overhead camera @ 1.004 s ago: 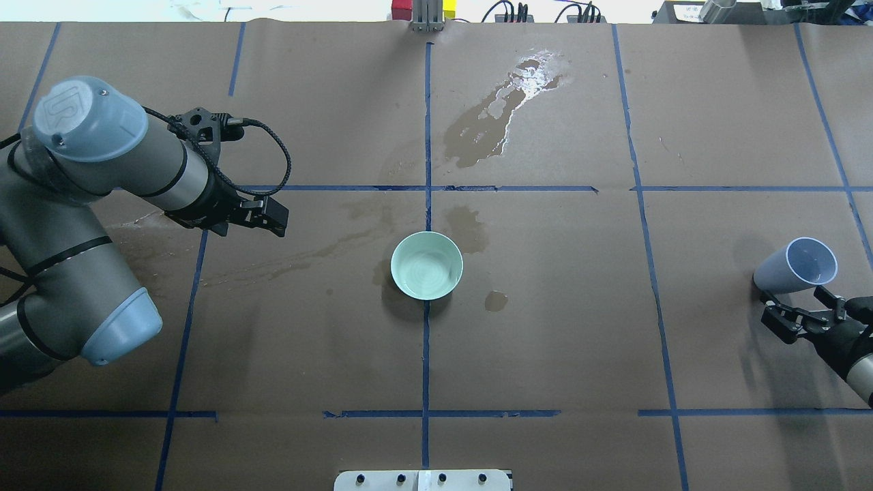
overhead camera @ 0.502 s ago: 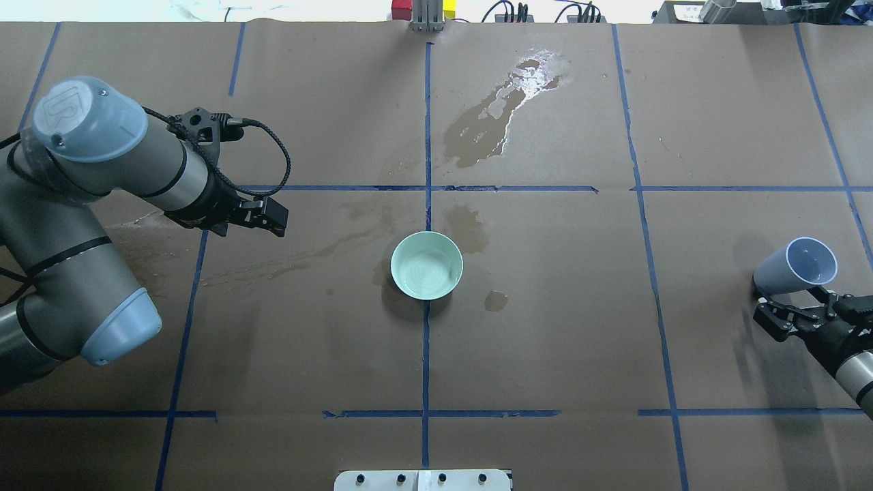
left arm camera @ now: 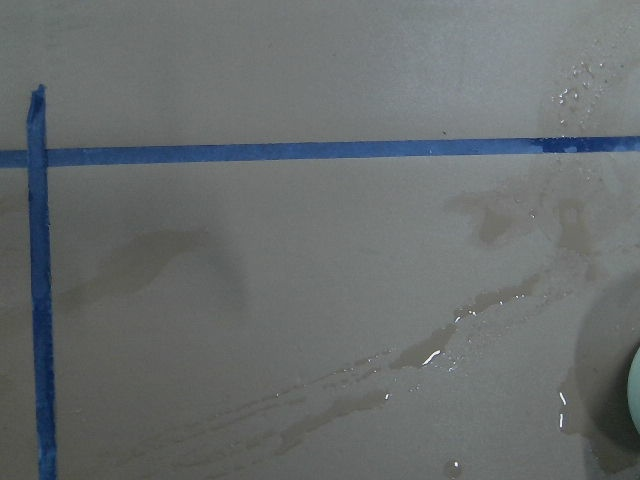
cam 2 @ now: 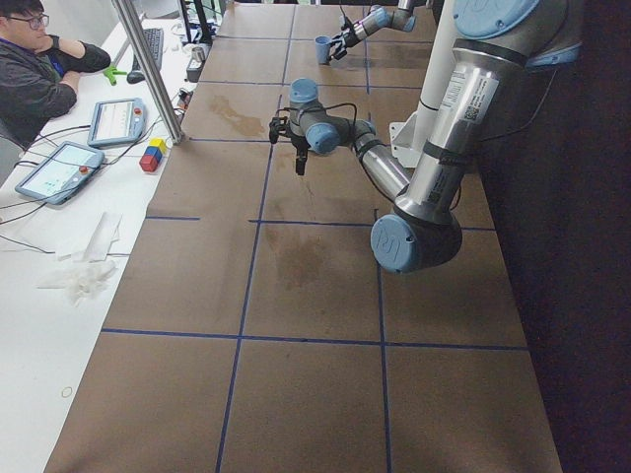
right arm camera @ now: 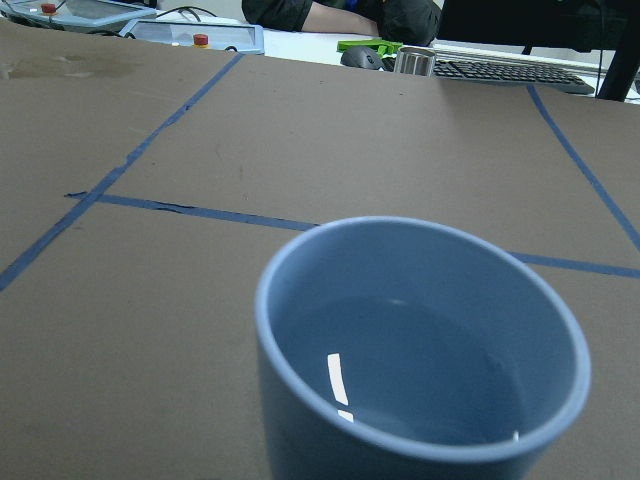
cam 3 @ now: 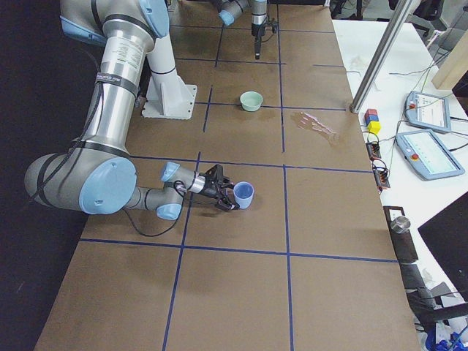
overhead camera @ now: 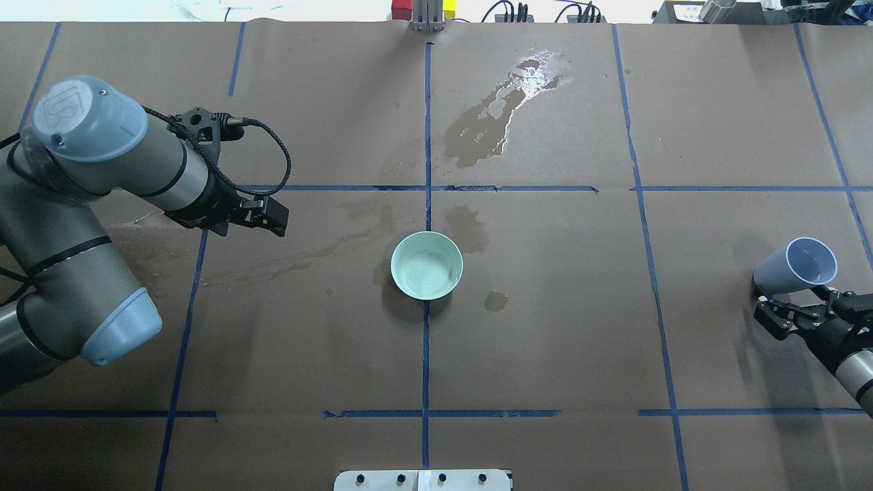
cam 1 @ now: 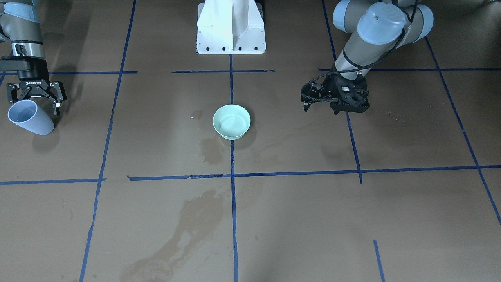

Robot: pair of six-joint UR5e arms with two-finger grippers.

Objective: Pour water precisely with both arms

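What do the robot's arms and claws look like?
The left arm and right arm are silver-grey tubes with pale blue round caps, one stamped UR. The left gripper is black, with a looping black cable; the right gripper, also black, reads ROBOTIQ.

We record the worktop (overhead camera: 545, 341) as matt brown paper, darker and glossy where water (overhead camera: 525, 82) lies. Tape lines (overhead camera: 425, 354): smooth blue. Bowl (overhead camera: 427, 265): glossy, glazed-looking. Cup (overhead camera: 774, 273): smooth plastic with a slight sheen. Left arm (overhead camera: 68, 273) and right arm (cam 1: 24, 37): satin grey metal, matt blue caps.
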